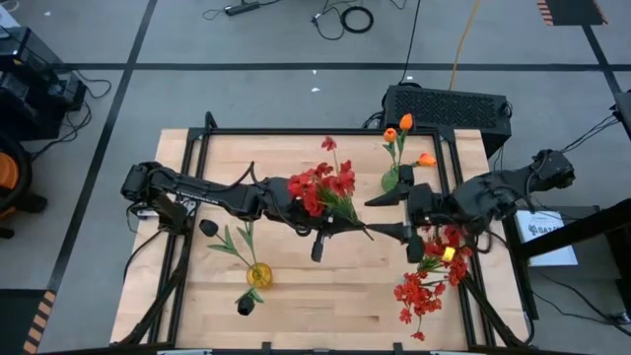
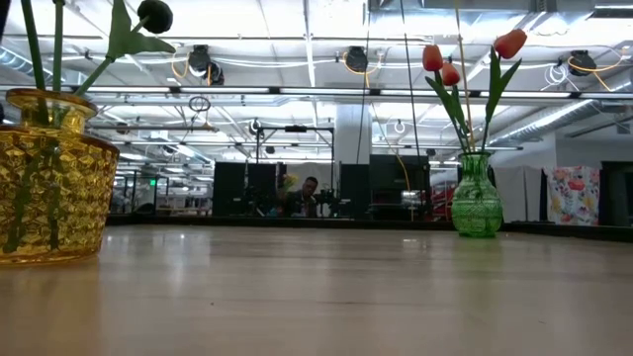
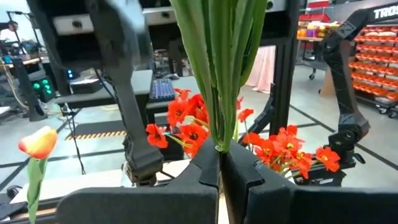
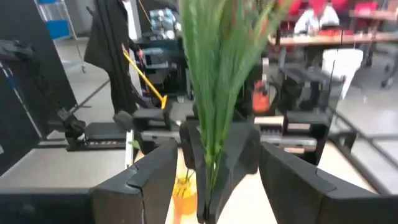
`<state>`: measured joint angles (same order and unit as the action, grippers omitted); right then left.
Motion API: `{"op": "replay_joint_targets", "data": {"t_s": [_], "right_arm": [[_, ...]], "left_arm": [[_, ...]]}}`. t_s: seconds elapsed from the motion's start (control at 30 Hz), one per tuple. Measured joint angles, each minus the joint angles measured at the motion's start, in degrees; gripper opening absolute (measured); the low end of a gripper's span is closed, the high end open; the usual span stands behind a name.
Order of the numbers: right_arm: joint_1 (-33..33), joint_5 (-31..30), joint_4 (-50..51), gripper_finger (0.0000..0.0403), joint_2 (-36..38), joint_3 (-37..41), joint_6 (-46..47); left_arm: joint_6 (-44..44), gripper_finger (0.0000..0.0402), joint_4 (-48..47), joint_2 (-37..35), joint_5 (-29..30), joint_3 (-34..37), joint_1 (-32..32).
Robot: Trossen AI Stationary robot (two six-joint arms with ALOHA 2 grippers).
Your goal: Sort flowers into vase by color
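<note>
Left gripper [image 1: 317, 229] was over the middle of the table [image 1: 325, 286], fingers clamped tight on the green stems of a red flower bunch [image 1: 323, 187]; in the left wrist view the stems [image 3: 219, 68] rose straight out from between the closed fingers [image 3: 208, 171], with red blooms showing behind them. Right gripper [image 1: 392, 214] sat just right of that bunch, its two fingers spread apart and pointing toward it; in the right wrist view the green stems [image 4: 214, 93] stood between the parted fingers [image 4: 155, 171], and I could not tell whether either finger touched them. A second red flower bunch [image 1: 426, 281] lay or stood at the table's front right, partly under the right arm; its container was hidden. Green vase [image 1: 391, 179] stood at the back right holding orange tulip-like blooms [image 1: 405, 123]; the low view showed it upright [image 2: 477, 196]. Yellow vase [image 1: 258, 274] stood front left with black tulip-like blooms [image 1: 209, 228] on long stems leaning outward; low view showed it close by at the left edge [image 2: 54, 193].
</note>
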<state>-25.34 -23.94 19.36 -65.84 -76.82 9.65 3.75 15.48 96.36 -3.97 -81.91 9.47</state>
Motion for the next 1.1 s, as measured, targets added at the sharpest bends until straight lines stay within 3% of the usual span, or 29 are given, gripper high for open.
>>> {"op": "replay_joint_targets", "data": {"t_s": [0.13,0.43,0.63,0.73,0.97,1.1], "right_arm": [[1.3,0.4,3.2,0.0215,-1.9,-1.6,3.3],[5.2,9.0,3.0,0.0215,-4.8,-1.7,5.7],[5.9,9.3,1.9,0.0212,-5.3,-1.7,4.3],[5.9,9.3,1.9,0.0193,-5.3,-1.7,4.0],[5.9,9.5,2.4,0.0107,-5.9,-1.7,4.1],[5.9,9.5,2.7,0.0086,-7.4,-1.7,3.6]], "left_arm": [[0.0,0.0002,-0.5,0.0,-0.1,0.0,0.1],[0.1,0.0002,-2.5,0.0,-0.1,0.0,0.1],[0.0,0.0002,-4.4,0.0,-0.3,0.0,0.1],[-0.3,0.0004,-4.8,0.0,-0.3,0.0,0.1],[-0.4,0.0010,-4.7,0.0,0.1,0.0,0.1],[-0.4,0.0011,-4.9,0.0,0.1,0.0,0.1]]}}
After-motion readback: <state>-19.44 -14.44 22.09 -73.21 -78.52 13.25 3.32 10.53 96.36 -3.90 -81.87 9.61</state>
